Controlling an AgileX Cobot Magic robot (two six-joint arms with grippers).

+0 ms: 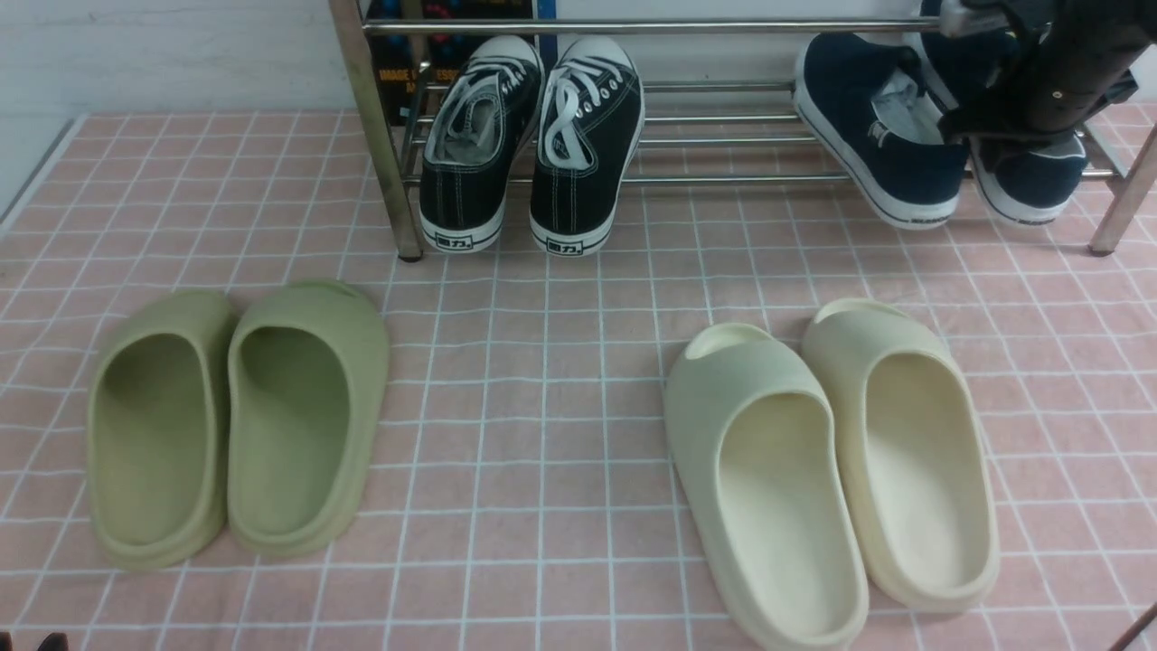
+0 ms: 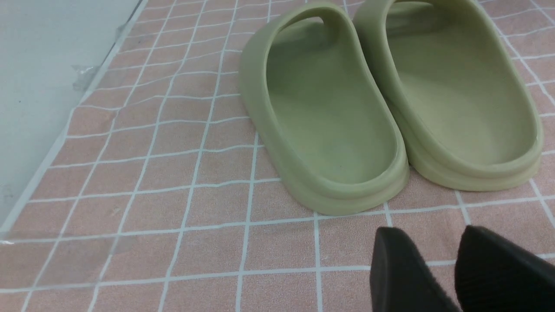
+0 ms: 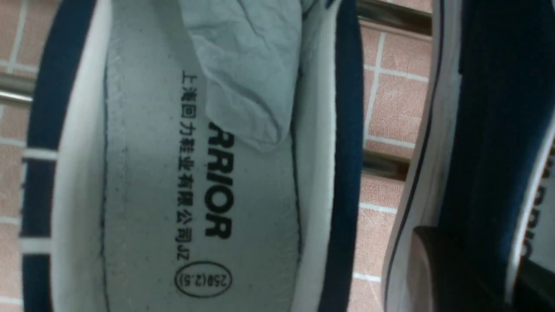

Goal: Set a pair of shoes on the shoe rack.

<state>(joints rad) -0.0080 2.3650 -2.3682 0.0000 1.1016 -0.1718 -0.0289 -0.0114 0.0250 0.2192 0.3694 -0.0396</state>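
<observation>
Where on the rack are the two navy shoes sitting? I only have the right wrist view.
Observer: Both navy shoes lie at the right end of the shoe rack, heels overhanging its front bar.
Operator: Anything beside them?
Observer: A pair of black sneakers towards the left end, a gap between.
Operator: And the left tool?
Observer: The left tool is open and empty, low over the pink cloth near the green slides.

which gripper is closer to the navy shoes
Right. The right gripper is against one of the navy shoes on the rack; the left gripper is low beside the green slides, well away from them.
</observation>
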